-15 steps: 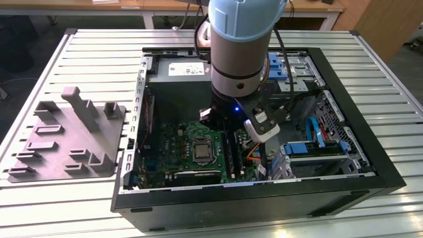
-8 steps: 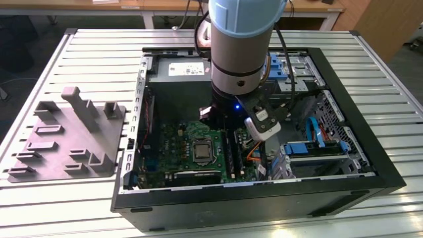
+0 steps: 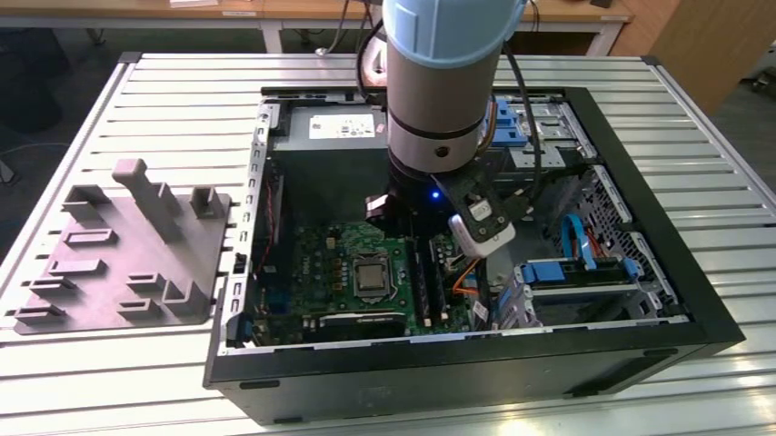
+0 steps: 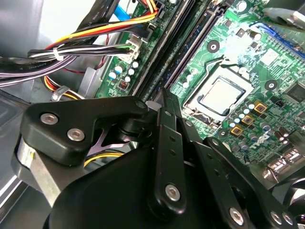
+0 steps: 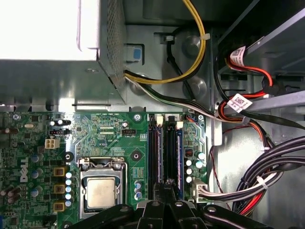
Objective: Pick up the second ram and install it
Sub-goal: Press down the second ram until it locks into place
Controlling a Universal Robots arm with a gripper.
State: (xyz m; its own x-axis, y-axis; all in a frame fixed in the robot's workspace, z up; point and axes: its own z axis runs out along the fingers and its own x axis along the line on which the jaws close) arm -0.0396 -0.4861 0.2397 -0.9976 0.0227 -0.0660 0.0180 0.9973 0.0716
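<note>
Insp. note, PC case [image 3: 631, 272] open on slatted table [image 3: 182, 100], arm [image 3: 439, 82] reaching down into it.

- Gripper [image 3: 412, 232]: inside case, low over motherboard [image 3: 327, 263], at approx 12 o'clock of the memory slots [image 3: 424, 277] in the exterior view. In both wrist views its tip [image 5: 167, 188] [image 4: 162, 98] lies directly over the slot row [image 5: 164, 152]. Apart, together or clamped: together; cannot tell whether clamped on anything. Linkage blocks the tip.
- Second ram: not confirmed. Cannot tell whether it is at the gripper tip. A dark, blue-edged strip [image 5: 179, 148] runs along the slot furthest from the CPU socket [image 5: 101, 191]; cannot tell if that is a seated stick or the slot itself. Same doubt for the strip in the second wrist view [image 4: 190, 45].
- CPU socket [image 3: 367, 277]: bare metal lid, at 9 o'clock of the slots in the exterior view, just beside them.
- Grey fixture tray [image 3: 122, 254]: on table at 9 o'clock of the case, well apart from the gripper. No stick seen on it.
- PSU [image 3: 327, 136]: at 12 o'clock within the case. Cable bundles [image 5: 267, 167] (black, yellow, red) near the slots, not touching the gripper as far as visible.
- Blue drive brackets [image 3: 570, 272]: at 3 o'clock of the motherboard.
</note>
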